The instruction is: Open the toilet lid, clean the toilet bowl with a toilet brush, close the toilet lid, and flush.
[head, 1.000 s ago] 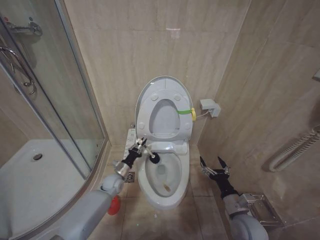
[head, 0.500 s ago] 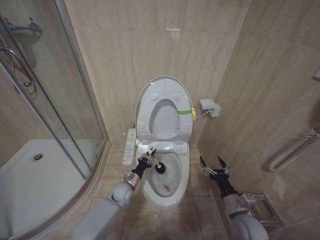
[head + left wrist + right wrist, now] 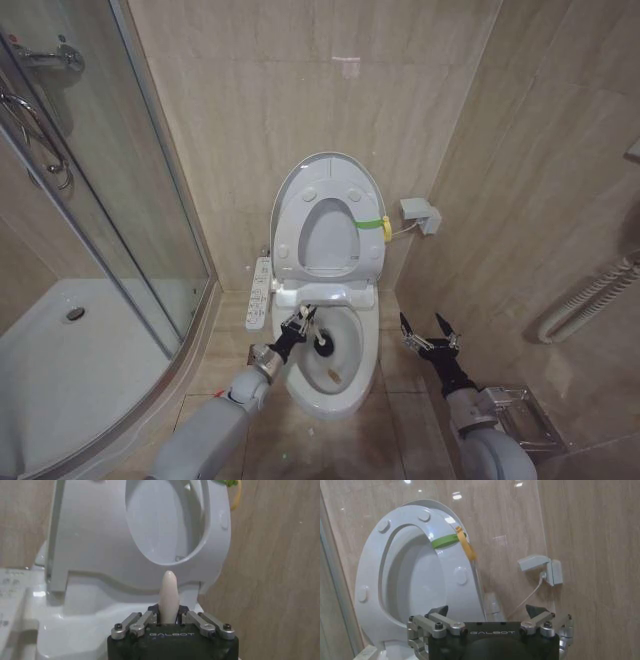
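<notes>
— So what has the left gripper (image 3: 298,327) got?

— It is clenched on the thin pale plastic handle of the small toilet brush (image 3: 318,340); in the left wrist view the handle's tip (image 3: 168,592) sticks up between the closed fingers. I judge it light, stiff and a bit slippery, so a firm hold low on the handle suits it.

— And the head?

— The dark round head (image 3: 325,345) lies at about four o'clock from the claw, inside the white ceramic oval toilet bowl (image 3: 355,385), above the brownish stain (image 3: 335,376).

— Farther out?

— The glossy white plastic toilet lid (image 3: 300,182) stands raised at twelve o'clock. The right gripper (image 3: 430,333) hangs spread open at three o'clock, well apart.
</notes>
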You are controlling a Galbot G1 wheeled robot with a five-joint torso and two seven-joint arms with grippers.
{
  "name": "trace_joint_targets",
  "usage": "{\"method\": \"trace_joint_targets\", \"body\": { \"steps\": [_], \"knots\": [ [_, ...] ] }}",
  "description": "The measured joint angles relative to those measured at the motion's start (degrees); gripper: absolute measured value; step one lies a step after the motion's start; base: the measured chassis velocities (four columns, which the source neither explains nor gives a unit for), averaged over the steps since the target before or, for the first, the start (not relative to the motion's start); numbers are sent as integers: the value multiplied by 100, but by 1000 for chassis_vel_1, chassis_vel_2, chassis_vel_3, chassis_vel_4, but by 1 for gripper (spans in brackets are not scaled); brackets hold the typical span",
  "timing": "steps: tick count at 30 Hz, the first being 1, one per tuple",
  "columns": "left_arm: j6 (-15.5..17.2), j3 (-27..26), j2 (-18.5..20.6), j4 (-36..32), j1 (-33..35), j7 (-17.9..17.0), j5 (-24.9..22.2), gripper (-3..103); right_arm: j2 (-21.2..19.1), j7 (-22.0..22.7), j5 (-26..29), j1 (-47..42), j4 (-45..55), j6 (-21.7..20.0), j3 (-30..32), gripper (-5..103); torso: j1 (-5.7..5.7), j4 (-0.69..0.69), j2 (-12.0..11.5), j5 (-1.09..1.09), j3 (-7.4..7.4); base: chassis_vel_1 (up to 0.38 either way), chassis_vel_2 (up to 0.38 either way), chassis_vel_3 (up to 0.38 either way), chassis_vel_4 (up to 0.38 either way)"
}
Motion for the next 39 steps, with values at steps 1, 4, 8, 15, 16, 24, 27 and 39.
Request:
{"method": "trace_joint_targets", "body": {
  "steps": [1, 4, 8, 15, 16, 24, 27, 39],
  "knots": [
    [5, 12, -5, 26, 2, 30, -9, 22, 0, 0, 0, 0, 0, 0, 0, 100, 0, 0, 0, 0, 0, 0, 0, 0, 0],
    [7, 24, -13, 104, 10, 103, -19, 22, 0, 0, 0, -1, 0, 0, 0, 100, 0, 0, 0, 0, 0, 0, 0, 0, 0],
    [3, 29, -7, 156, 48, 175, -29, 22, 0, 0, 0, 0, 0, 0, 0, 100, 0, 0, 0, 0, 0, 0, 0, 0, 0],
    [-131, -10, 38, -45, 135, 260, -5, 22, 0, 0, 0, 0, 0, 0, 0, 100, 0, 0, 0, -1, 0, 0, 0, 0, 0],
    [-131, -10, 38, -45, 135, 260, -5, 22, 0, 0, 0, 0, 0, 0, 0, 100, 0, 0, 0, -1, 0, 0, 0, 0, 0],
    [-188, 110, 444, -1061, 451, 186, -95, 22, 0, 0, 0, 0, 0, 0, 0, 100, 0, 0, 0, 0, 0, 0, 0, 0, 0],
    [-167, 134, 528, -1253, 573, 145, -96, 22, 0, 0, 0, 0, 0, 0, 0, 100, 0, 0, 0, -1, 0, 0, 0, 0, 0],
    [-89, -79, 1093, -1785, 1158, 83, 227, 22, 0, 0, 0, 0, 0, 0, 0, 100, 0, 0, 0, -1, 0, 0, 0, 0, 0]
  ]
}}
